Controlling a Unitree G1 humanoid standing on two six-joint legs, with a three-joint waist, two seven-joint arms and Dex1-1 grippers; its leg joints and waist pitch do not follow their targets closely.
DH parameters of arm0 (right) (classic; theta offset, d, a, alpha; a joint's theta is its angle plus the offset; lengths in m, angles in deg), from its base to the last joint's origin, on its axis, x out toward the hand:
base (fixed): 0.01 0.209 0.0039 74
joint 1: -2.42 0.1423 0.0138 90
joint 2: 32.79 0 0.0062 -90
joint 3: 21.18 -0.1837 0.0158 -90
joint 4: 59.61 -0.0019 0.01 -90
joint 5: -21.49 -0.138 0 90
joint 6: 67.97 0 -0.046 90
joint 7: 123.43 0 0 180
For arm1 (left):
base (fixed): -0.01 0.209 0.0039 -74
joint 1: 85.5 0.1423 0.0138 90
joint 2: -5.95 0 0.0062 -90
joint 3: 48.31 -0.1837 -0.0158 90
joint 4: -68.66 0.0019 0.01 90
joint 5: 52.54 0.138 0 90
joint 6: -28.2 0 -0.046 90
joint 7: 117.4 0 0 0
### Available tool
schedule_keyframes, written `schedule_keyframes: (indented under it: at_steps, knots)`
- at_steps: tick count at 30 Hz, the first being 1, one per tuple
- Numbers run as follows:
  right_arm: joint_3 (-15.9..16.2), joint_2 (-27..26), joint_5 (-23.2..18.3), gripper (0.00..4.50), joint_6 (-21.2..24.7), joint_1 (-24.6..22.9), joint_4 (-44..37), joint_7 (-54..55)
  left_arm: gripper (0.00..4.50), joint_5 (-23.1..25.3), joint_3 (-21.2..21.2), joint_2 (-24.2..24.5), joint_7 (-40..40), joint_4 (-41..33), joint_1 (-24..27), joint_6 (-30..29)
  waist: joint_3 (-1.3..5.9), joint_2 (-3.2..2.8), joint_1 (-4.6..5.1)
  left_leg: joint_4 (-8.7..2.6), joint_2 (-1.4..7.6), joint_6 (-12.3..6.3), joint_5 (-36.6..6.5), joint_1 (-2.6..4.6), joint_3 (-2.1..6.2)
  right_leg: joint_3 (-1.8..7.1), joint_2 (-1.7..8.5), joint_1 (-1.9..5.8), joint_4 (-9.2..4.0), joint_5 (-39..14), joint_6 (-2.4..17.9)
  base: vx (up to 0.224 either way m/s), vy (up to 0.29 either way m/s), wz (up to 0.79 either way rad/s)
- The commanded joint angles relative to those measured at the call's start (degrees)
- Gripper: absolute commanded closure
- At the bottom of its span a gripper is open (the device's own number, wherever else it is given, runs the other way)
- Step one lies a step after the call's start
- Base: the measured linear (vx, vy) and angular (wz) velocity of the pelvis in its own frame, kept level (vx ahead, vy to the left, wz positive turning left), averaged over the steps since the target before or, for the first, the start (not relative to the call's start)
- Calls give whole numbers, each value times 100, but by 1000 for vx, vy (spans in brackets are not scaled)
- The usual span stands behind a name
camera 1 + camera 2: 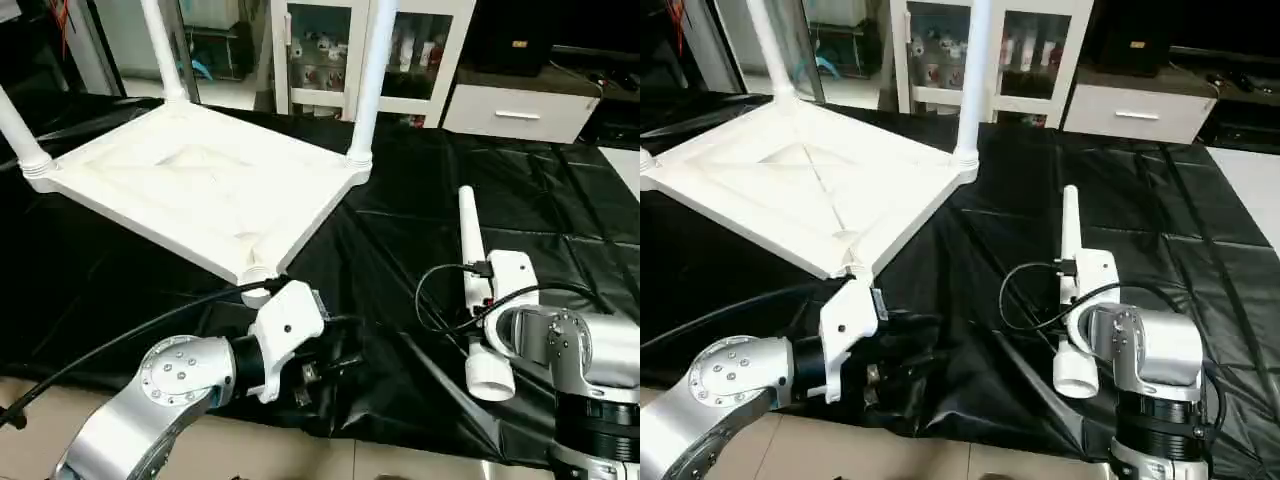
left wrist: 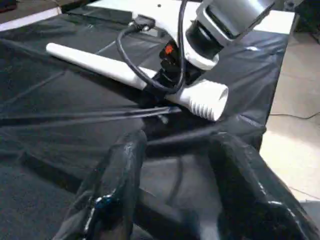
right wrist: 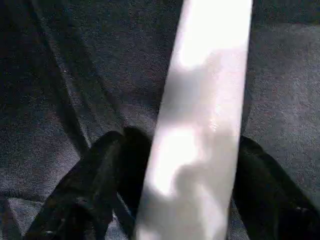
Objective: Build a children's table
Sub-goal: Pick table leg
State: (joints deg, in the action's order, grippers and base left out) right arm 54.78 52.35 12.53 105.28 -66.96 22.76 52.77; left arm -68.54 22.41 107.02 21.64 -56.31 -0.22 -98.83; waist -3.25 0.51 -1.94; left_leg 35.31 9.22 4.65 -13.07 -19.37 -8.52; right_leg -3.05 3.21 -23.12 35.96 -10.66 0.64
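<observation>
three legs [image 1: 372, 70] already stand in the upturned table top [image 1: 200, 185]; its near corner socket [image 1: 256, 274] is empty. just right of it the fourth leg [image 1: 472, 270] lies on the black-covered worktop [image 1: 560, 220], the right pincer [image 3: 190, 165] straddling it, not yet clamped. left pincer [image 2: 180, 175] apart, empty. next: clamp, lift, seat the ribbed end in that socket.

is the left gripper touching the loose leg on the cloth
Apart. In the left wrist view, black cloth separates the left gripper from the loose leg.

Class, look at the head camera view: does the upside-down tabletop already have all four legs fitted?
No: the tabletop carries three, and the fourth leg lies on the black sheet.
</observation>
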Motion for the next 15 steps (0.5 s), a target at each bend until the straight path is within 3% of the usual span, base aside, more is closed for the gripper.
schedule_keyframes:
  at_steps: [1,8,14,15]
  knots:
    - [-82,-9,-37,152,85,-21,102,-19,179,44,-70,55,-38,-96,-66,-38,270,52,-4,-478,239,201,-935,-58,62,318,393,242,-565,-2451,363,0,0,0]
    - [-175,-97,-29,210,107,-72,105,0,132,33,-113,119,-34,-89,-113,-31,307,43,0,-462,248,220,-538,-83,50,322,380,289,-462,-1503,674,0,0,0]
    - [-324,-213,-32,252,51,-87,138,41,88,-12,-101,137,-43,-99,-138,-53,280,36,1,-477,242,232,-850,-62,50,320,389,272,-518,-1984,625,0,0,0]
    - [-422,-287,-40,261,36,-86,162,65,59,-32,-99,165,-48,-101,-135,-48,281,36,2,-478,242,231,-864,-62,52,320,389,269,-520,-2025,598,0,0,0]
